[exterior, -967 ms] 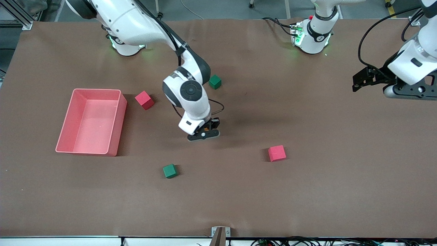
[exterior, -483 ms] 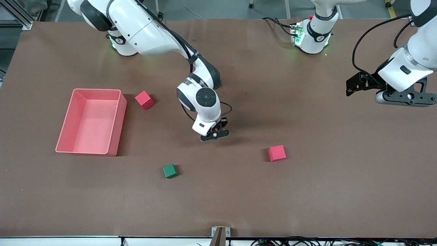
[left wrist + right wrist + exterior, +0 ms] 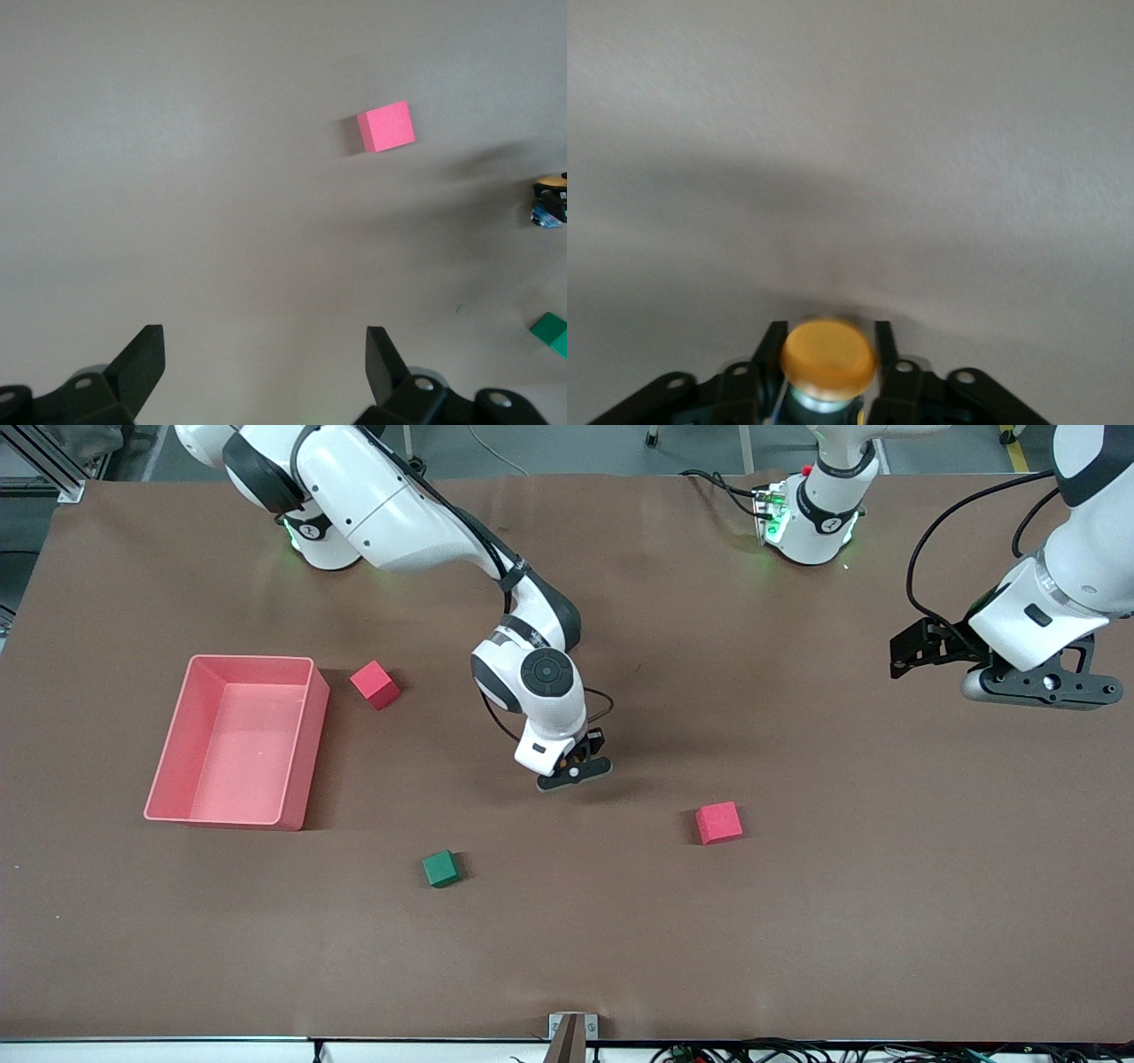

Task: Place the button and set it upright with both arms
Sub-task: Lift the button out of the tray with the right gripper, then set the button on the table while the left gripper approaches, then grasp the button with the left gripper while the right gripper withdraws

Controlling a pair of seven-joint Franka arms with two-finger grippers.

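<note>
My right gripper (image 3: 578, 769) hangs low over the middle of the table, opening around the button. In the right wrist view the button's round orange cap (image 3: 828, 357) sits between the two black fingers (image 3: 769, 350), facing the camera, with its dark body below it. The button also shows small at the edge of the left wrist view (image 3: 551, 197). My left gripper (image 3: 905, 657) is open and empty, up over the left arm's end of the table. Its fingers (image 3: 142, 356) stand wide apart over bare table.
A red cube (image 3: 718, 822) lies nearer the front camera than the right gripper and shows in the left wrist view (image 3: 386, 126). A green cube (image 3: 440, 868), a second red cube (image 3: 374, 685) and a pink bin (image 3: 306, 753) lie toward the right arm's end. Another green cube (image 3: 554, 332) shows in the left wrist view.
My right gripper has carried the button toward the left arm's end of the table. My left gripper has moved a little toward the table's middle.
</note>
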